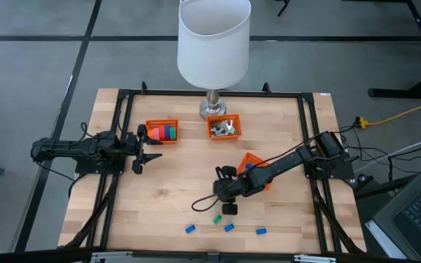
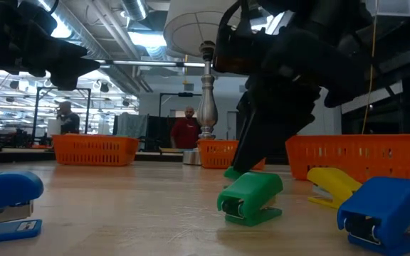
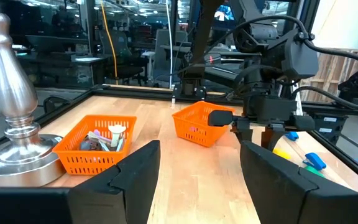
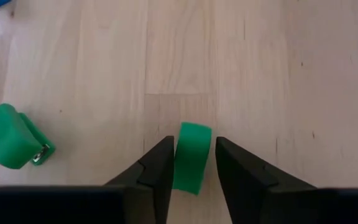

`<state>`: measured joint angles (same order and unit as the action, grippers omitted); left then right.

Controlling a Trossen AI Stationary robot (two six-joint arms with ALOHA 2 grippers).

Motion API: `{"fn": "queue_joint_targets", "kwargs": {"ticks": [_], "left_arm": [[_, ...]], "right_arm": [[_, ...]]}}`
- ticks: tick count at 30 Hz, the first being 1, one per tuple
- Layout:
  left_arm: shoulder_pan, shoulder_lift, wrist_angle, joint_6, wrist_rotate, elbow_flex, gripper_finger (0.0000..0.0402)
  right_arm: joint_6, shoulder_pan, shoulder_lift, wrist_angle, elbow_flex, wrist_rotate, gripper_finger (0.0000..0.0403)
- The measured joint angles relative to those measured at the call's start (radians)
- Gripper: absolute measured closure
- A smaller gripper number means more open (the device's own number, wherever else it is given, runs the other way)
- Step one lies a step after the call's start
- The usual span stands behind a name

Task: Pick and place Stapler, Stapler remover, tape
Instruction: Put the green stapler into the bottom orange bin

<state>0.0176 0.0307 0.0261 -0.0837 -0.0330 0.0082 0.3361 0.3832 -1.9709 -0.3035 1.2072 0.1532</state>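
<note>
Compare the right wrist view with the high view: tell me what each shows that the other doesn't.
Only the right wrist view shows a green stapler between the right gripper fingers. Only the high view shows the lamp, the baskets, most of the blue staplers and the left gripper, open by the tape basket. Both show the second green stapler lying on the table.

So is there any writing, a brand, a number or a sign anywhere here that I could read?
None can be read.
Blue stapler, low view: a small pale label on its base, too blurred to read.
Green stapler, orange baskets, lamp: no lettering shows.
</note>
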Motion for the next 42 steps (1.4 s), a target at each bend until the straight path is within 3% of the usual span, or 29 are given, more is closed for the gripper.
{"fn": "queue_joint_targets", "kwargs": {"ticks": [16,23,28,33,38,42], "left_arm": [[0.000,0.000,0.000,0.000,0.000,0.000,0.0183],[0.000,0.000,0.000,0.000,0.000,0.000,0.0183],[0.000,0.000,0.000,0.000,0.000,0.000,0.0183],[0.000,0.000,0.000,0.000,0.000,0.000,0.0183],[0.000,0.000,-0.001,0.000,0.000,0.000,0.0183],[0.000,0.000,-0.004,0.000,0.000,0.000,0.0183]], "right_arm": [[-0.003,-0.003,-0.043,0.041,0.001,-0.011,0.0279],[0.036,-0.003,-0.043,0.078,0.001,-0.009,0.0318],[0.058,-0.004,-0.043,0.058,0.034,-0.077,0.0330],[0.076,-0.003,-0.011,-0.136,0.145,-0.088,0.0330],[0.063,-0.003,0.050,-0.364,0.262,-0.013,0.0330],[0.059,-0.003,0.134,-0.475,0.276,0.062,0.0330]]}}
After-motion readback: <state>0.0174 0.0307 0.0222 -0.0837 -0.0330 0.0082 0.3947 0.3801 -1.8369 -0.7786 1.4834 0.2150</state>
